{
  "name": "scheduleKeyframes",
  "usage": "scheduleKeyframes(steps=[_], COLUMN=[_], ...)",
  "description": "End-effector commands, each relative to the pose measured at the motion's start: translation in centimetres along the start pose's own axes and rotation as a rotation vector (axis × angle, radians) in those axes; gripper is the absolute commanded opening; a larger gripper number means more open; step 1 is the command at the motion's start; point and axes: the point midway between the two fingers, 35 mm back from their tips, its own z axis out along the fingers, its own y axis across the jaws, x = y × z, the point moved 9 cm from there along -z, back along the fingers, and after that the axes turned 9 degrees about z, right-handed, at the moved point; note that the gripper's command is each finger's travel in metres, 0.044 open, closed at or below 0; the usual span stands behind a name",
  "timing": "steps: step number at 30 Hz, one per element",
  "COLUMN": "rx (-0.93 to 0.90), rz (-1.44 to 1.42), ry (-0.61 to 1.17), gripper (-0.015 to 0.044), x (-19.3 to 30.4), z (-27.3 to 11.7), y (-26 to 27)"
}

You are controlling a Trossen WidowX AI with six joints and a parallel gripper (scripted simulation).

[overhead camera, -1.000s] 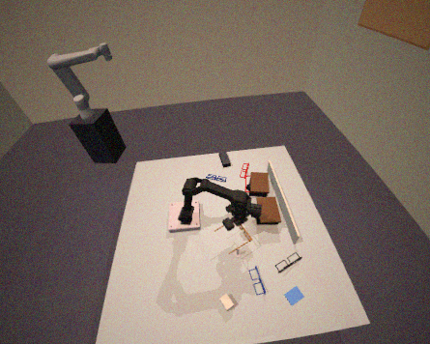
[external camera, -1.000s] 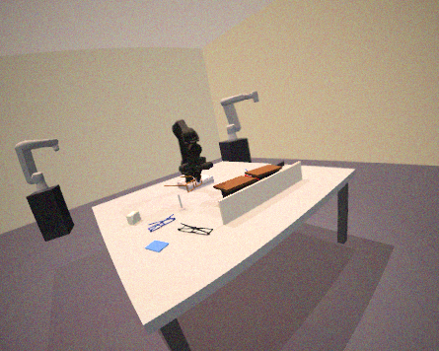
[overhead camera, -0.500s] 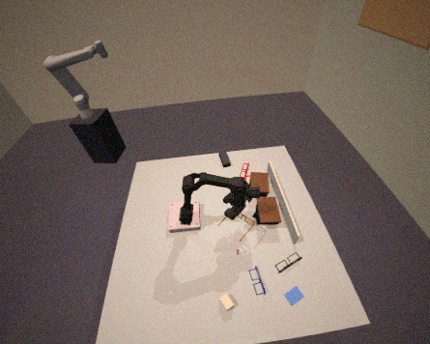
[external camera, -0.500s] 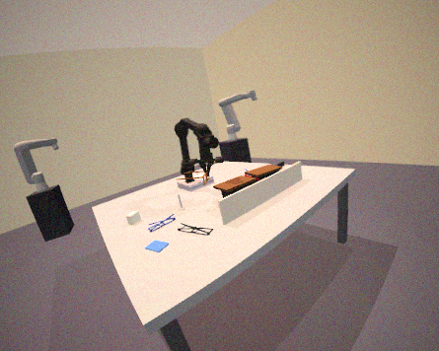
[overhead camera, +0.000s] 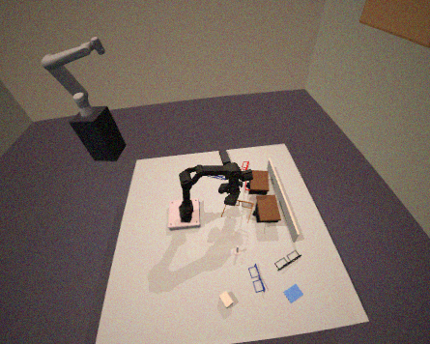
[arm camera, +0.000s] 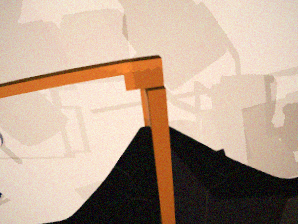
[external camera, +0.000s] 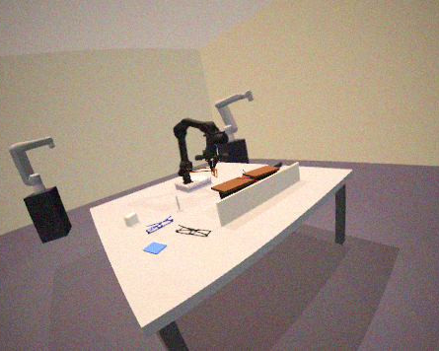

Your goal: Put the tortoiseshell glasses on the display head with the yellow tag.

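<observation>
The tortoiseshell glasses (overhead camera: 246, 202) (external camera: 215, 173) (arm camera: 159, 107) show orange-brown and hang in the air with the temples unfolded. My gripper (overhead camera: 236, 200) (external camera: 213, 169) (arm camera: 153, 135) is shut on them near one hinge corner, at the top of a temple. Two display heads with brown tops stand side by side: one nearer the front (overhead camera: 268, 209) (external camera: 234, 184) and one further back (overhead camera: 259, 181) (external camera: 261, 172). The glasses are beside the nearer head, on the robot's side, apart from it. The yellow tag and the noses cannot be made out in these views.
A pale upright panel (overhead camera: 285, 203) (external camera: 258, 197) runs behind the heads. Red glasses (overhead camera: 243, 168) lie by the far head. A small stand (overhead camera: 237, 250) (external camera: 178, 203), a beige block (overhead camera: 226, 299) (external camera: 130, 219), blue glasses, black glasses and a blue cloth (overhead camera: 293, 293) (external camera: 155, 247) are on the table.
</observation>
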Motion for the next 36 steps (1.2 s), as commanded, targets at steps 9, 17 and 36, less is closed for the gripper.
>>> scheduleKeyframes(steps=[9,17,36], rx=[-0.036,-0.059,-0.11], rz=[-0.302,-0.494,-0.941], ry=[0.086,0.144,0.305], gripper=[0.0,0.0,0.0], x=[-5.0,-8.3,-16.3], z=[-2.1,-3.2,-5.6], y=[-2.7,-3.9,-5.0])
